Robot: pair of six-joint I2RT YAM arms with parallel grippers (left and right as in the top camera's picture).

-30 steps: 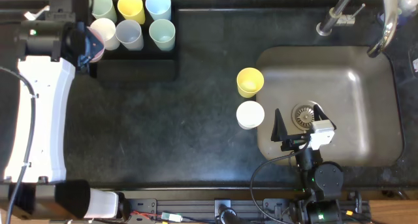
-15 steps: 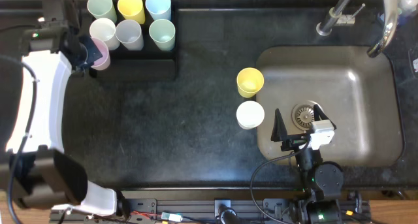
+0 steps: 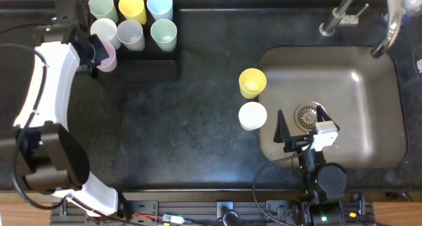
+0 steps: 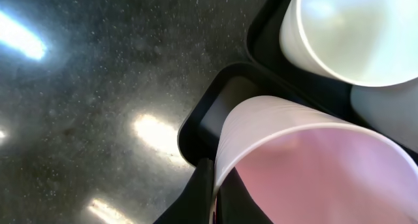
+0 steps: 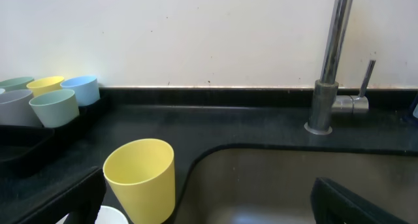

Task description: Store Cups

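Black, speckled desk [image 3: 198,120], glossy, with bright patches of reflected light [image 4: 155,131]. Set into its right side, a steel sink [image 3: 359,81] with a round drain [image 3: 306,115]. Behind the sink, an upright metal faucet [image 5: 334,41]. Beyond that, a plain off-white wall [image 5: 196,34].

Middle passage

Passage runs across the surface [image 3: 198,134] between the black tray [image 3: 142,71] and the sink [image 3: 369,147]. A yellow cup [image 3: 252,82] and a white cup [image 3: 252,115] stand at the sink's left rim; the faucet [image 3: 339,15] rises behind.
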